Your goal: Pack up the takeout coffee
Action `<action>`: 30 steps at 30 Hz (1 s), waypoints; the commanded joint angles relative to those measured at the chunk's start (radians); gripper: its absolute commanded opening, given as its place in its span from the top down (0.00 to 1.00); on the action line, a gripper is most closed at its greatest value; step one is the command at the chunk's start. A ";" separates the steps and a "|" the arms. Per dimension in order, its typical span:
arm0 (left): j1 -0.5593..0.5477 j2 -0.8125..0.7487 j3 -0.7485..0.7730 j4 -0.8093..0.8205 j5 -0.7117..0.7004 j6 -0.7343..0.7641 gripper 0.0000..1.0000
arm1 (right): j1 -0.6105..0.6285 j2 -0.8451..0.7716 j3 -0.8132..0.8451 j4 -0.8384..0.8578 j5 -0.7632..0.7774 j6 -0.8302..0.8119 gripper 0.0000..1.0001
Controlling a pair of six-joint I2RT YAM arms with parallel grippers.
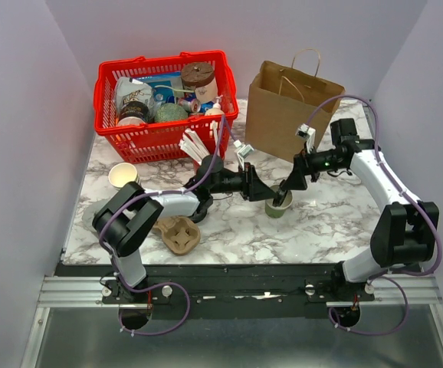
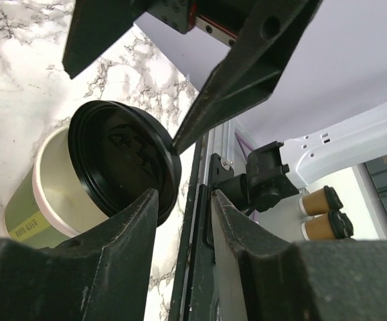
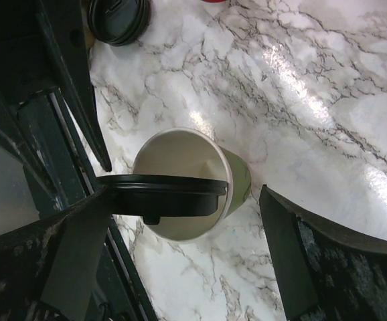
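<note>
Standing upright on the marble table [image 1: 321, 222], the takeout coffee cup [image 1: 277, 208] is between the two arms, in front of the brown paper bag [image 1: 287, 115] and apart from it. Its mouth is uncovered: the cream interior shows in both wrist views. The black lid [image 2: 123, 160] is not seated. It stands tilted on edge at the cup's rim, over one side of the mouth.

Right gripper [image 3: 183, 192]: jaws wide apart, straddling the lid. One finger touches the lid's edge and the other is clear of it, so nothing is clamped.

Left gripper [image 2: 184, 194]: jaws a little apart, with a bare gap between them. One fingertip meets the lid's lower rim, and it grips nothing.

The lid appears propped between the cup's rim and these two fingertips.

Progress, as judged: early. Lidding is in hand and unfinished; the lid needs levelling and pressing down all round. The closed cup then has to be lifted and placed, likely in the bag or the cardboard cup carrier [image 1: 180, 234]; which is meant cannot be told.

Also noted: a loose second lid [image 3: 116, 20], a lidless cup [image 1: 123, 175] and a filled red basket [image 1: 129, 142].
</note>
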 commanded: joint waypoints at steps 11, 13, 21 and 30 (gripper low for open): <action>0.012 -0.046 0.020 -0.155 -0.080 0.118 0.51 | 0.045 0.052 0.076 0.059 0.040 0.060 0.00; 0.015 -0.054 0.020 -0.172 -0.096 0.127 0.51 | 0.050 0.058 0.080 0.061 0.042 0.065 0.00; 0.035 -0.059 0.045 -0.227 -0.090 0.163 0.51 | 0.071 0.066 0.082 0.071 0.060 0.088 0.00; 0.035 -0.059 0.044 -0.234 -0.099 0.166 0.51 | 0.082 0.075 0.082 0.085 0.083 0.112 0.00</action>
